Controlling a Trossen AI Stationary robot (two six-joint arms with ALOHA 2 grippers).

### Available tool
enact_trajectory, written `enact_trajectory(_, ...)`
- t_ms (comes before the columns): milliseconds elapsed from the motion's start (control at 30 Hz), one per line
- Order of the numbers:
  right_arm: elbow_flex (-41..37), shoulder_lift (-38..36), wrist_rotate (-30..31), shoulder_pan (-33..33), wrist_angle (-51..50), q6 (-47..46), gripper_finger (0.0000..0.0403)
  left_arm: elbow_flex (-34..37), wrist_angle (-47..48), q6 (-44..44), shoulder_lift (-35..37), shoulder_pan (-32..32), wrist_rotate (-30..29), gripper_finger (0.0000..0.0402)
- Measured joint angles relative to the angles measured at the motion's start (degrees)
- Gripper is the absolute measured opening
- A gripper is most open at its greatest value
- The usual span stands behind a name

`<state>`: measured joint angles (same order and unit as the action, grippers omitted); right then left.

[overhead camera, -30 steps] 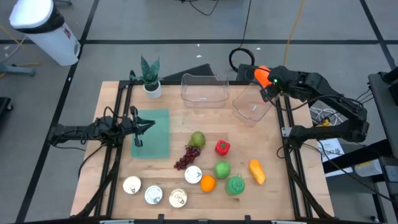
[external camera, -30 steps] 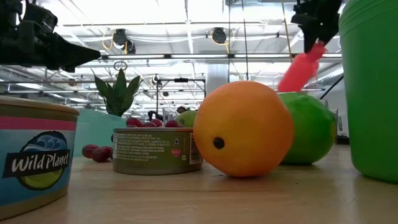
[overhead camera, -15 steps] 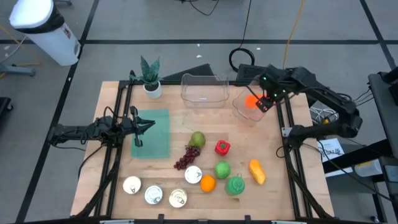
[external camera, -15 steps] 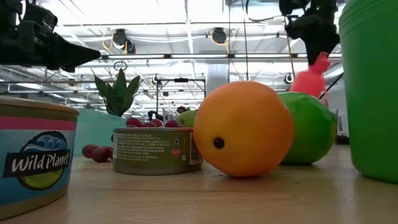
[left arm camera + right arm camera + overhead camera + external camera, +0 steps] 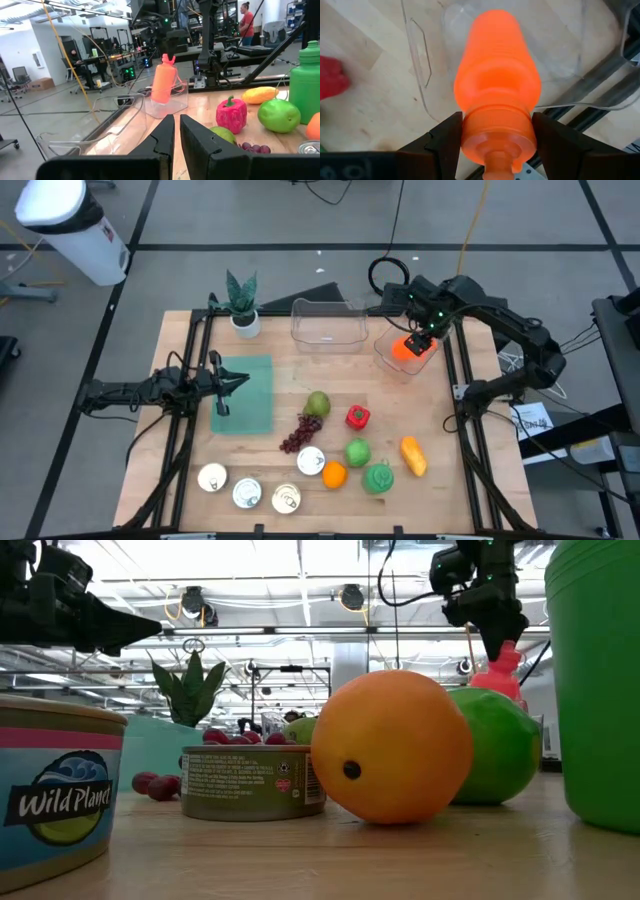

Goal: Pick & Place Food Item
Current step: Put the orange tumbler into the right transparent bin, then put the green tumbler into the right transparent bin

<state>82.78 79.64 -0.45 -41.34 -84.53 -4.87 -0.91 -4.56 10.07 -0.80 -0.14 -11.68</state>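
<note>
An orange squeeze bottle (image 5: 406, 346) stands upright, cap up, in my right gripper (image 5: 421, 338), which is shut on it. It hangs at the table's far right, over a clear plastic tub (image 5: 392, 360). In the left wrist view the bottle's (image 5: 163, 82) lower end is inside the tub (image 5: 175, 102); whether it touches the bottom I cannot tell. My left gripper (image 5: 238, 381) waits shut at the table's left, above a green mat (image 5: 245, 400). My right gripper pinches the bottle's cap end (image 5: 497, 131) between its two fingers (image 5: 446, 141), one on each side. The fingers come from above and point down. The bottle (image 5: 497, 668) hangs upright below them, its body reaching down into the clear tub.
A second clear tub (image 5: 326, 326) and a potted plant (image 5: 242, 302) stand at the far edge. Mid-table lie a pear (image 5: 317, 403), grapes (image 5: 299, 434), a red pepper (image 5: 357, 417), a green fruit (image 5: 357, 451), an orange (image 5: 334, 474), a green bottle (image 5: 378, 477), a yellow item (image 5: 413, 456) and four cans (image 5: 247, 493).
My right gripper has come down and toward the table's near edge from beyond the far edge, tipping to point downward. The orange bottle has swung from slanting to upright and has sunk into the clear tub.
</note>
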Motion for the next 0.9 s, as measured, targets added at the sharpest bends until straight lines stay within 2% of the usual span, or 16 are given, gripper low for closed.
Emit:
enact_trajectory(133, 0.0, 0.9, -2.8, 0.1, -0.1, 1.4, 0.0210, 0.0, 0.0, 0.0, 0.0, 0.0, 0.0, 0.0042)
enact_trajectory(367, 0.0, 1.1, -2.8, 0.2, 0.5, 1.5, 0.0214, 0.0, 0.0, 0.0, 0.0, 0.0, 0.0, 0.0042)
enact_trajectory(700, 0.0, 1.1, -2.7, 0.2, 5.8, 1.5, 0.0283, 0.0, 0.0, 0.0, 0.0, 0.0, 0.0, 0.0042)
enact_trajectory(900, 0.0, 1.1, -2.6, 0.2, 7.9, 1.5, 0.0301, 0.0, 0.0, 0.0, 0.0, 0.0, 0.0, 0.0042)
